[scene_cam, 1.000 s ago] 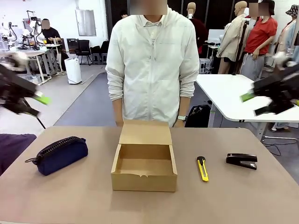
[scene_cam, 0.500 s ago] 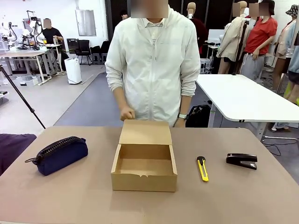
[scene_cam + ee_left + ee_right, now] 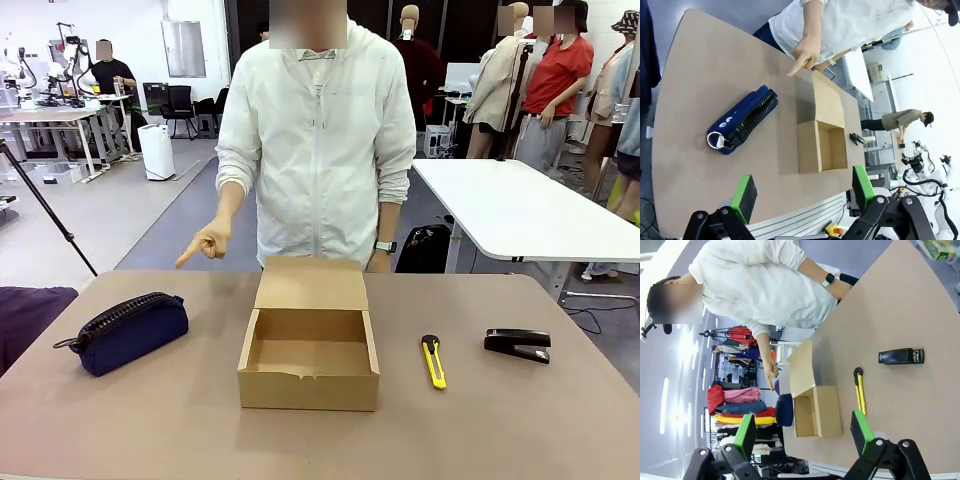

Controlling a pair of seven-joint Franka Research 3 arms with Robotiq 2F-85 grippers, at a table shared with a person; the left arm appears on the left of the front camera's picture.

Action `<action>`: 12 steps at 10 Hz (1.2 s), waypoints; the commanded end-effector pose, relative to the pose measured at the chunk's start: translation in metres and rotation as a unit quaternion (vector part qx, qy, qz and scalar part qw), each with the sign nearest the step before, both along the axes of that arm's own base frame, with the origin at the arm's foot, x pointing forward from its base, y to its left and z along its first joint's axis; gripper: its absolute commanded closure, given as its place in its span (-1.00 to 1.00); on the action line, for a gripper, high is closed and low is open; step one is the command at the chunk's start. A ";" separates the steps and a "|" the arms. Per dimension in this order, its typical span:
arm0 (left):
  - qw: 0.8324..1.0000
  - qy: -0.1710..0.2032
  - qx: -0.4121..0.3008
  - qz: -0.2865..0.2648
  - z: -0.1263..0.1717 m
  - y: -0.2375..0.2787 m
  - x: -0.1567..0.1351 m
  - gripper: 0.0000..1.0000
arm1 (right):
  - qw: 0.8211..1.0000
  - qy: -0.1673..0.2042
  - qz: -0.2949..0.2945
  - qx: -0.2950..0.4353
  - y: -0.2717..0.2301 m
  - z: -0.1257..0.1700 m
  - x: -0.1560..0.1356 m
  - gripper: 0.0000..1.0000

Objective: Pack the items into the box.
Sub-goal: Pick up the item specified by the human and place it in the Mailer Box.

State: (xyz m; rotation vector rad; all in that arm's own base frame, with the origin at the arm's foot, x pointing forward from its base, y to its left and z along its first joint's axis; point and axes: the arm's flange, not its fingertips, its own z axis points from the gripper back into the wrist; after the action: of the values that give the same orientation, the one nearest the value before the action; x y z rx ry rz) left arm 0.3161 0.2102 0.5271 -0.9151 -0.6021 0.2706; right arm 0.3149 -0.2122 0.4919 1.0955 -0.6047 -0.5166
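The rectangular brown cardboard box [image 3: 308, 388] stands open at the centre of the smooth tan surface [image 3: 150, 425], flap lid raised at the rear. The soft navy fabric pouch [image 3: 130, 333] lies to its left. The rigid black stapler [image 3: 517, 344] lies well to its right, beyond the slim yellow-and-black utility knife [image 3: 433, 361]. The left end effector [image 3: 804, 189] and right end effector [image 3: 804, 432] are both wide and empty.

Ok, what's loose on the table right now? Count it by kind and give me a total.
Navy pouch: 1
Cardboard box, lid open: 1
Utility knife, yellow and black: 1
Black stapler: 1
Total: 4
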 end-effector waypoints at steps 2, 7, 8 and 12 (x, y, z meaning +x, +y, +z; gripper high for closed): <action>1.000 -0.002 -0.004 0.001 -0.002 0.007 -0.002 -1.00 | 1.000 -0.002 0.005 -0.003 -0.006 0.002 -0.003 -1.00; 0.989 0.043 0.127 -0.054 0.012 -0.028 0.041 -1.00 | 1.000 -0.002 0.005 -0.003 -0.006 0.002 -0.003 -1.00; 0.965 0.093 0.222 -0.105 0.017 -0.063 0.075 -1.00 | 1.000 -0.002 0.005 -0.003 -0.006 0.002 -0.003 -1.00; 0.864 0.155 0.435 -0.200 -0.011 -0.167 0.149 -1.00 | 1.000 -0.002 0.005 -0.003 -0.006 0.002 -0.003 -1.00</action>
State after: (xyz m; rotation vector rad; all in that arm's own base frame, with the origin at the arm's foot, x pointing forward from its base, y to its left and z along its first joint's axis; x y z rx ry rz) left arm 0.4595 0.0355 0.5147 -0.1866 -0.1746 -0.1768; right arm 0.3124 -0.2156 0.4920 1.0961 -0.5982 -0.5214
